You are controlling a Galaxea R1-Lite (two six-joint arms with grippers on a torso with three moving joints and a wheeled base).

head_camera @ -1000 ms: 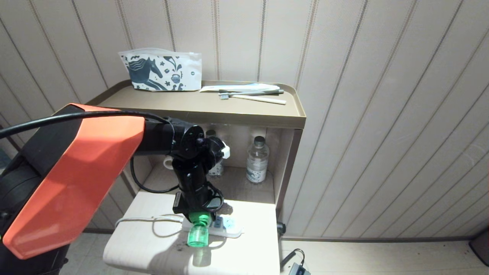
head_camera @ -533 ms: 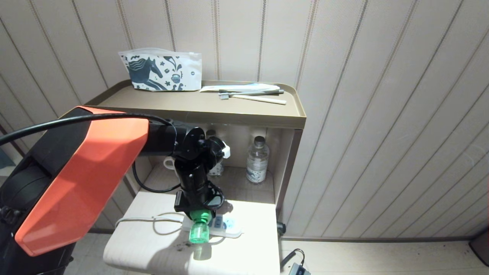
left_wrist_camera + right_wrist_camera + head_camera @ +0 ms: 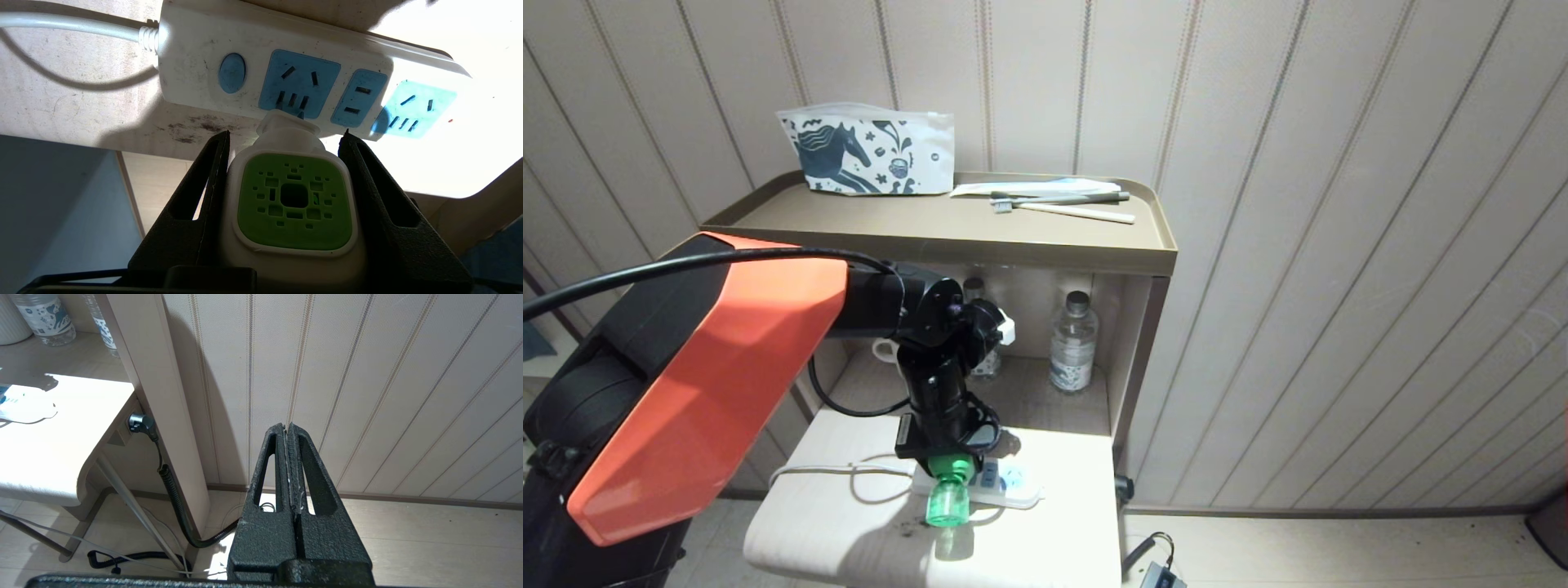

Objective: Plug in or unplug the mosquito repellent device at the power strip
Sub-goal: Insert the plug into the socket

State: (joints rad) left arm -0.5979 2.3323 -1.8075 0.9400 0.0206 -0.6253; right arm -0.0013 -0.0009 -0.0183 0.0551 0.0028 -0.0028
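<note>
A low pale bench (image 3: 849,523) stands in front of a brown shelf unit (image 3: 1045,253). On the bench lies the power strip (image 3: 1013,487), its white cord (image 3: 825,470) looping off toward the bench's left side. The unit's top tray carries a horse-print pouch (image 3: 866,153), a flat packet (image 3: 1037,186) and two toothbrushes (image 3: 1062,204). On the open shelf below stand two water bottles (image 3: 1072,343) and a partly hidden white mug (image 3: 885,349).

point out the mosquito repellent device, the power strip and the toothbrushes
mosquito repellent device (image 3: 294,200), left wrist view, green centre of its cap
power strip (image 3: 196,36), left wrist view, white body near the cord
toothbrushes (image 3: 1062,198), head view, grey handle
</note>
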